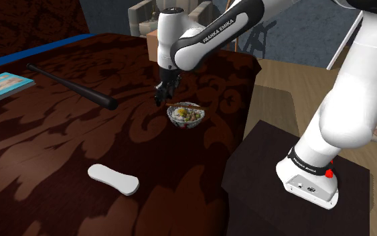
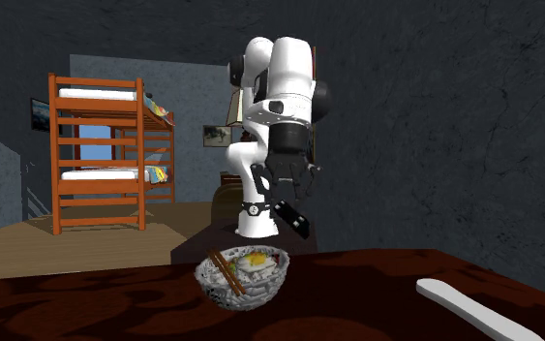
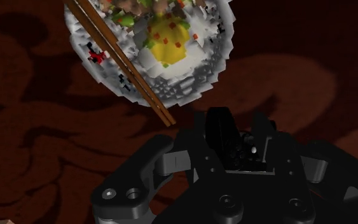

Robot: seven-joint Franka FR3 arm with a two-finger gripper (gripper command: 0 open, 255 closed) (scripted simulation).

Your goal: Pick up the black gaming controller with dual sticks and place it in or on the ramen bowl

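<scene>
Black dual-stick gaming controller [image 2: 293, 219] is up off the table, hanging tilted in the air, and the all-black two-finger gripper [image 2: 287, 199] is clamped on it. From the wrist view the controller shows only as a small, narrow dark shape between the fingertips. So the pick looks done. What about the place?

The grey, rough-walled ramen bowl [image 2: 251, 289], packed with noodles, an egg-yellow blob and greens, sits on the dark brown patterned table [image 1: 59, 147] with a pair of brown chopsticks [image 2: 227, 273] resting across it. In the shoulder view the gripper hovers just to the bowl's left and a touch farther back; in the second exterior view the controller hangs above the bowl's right side, clearly apart from it.

Left to do, by the look of it: centre over the bowl, come down, let go. The chopsticks could get knocked on the way in.

Off to the near left in the shoulder view lies a flat white oblong object [image 1: 113, 179], well apart.
</scene>
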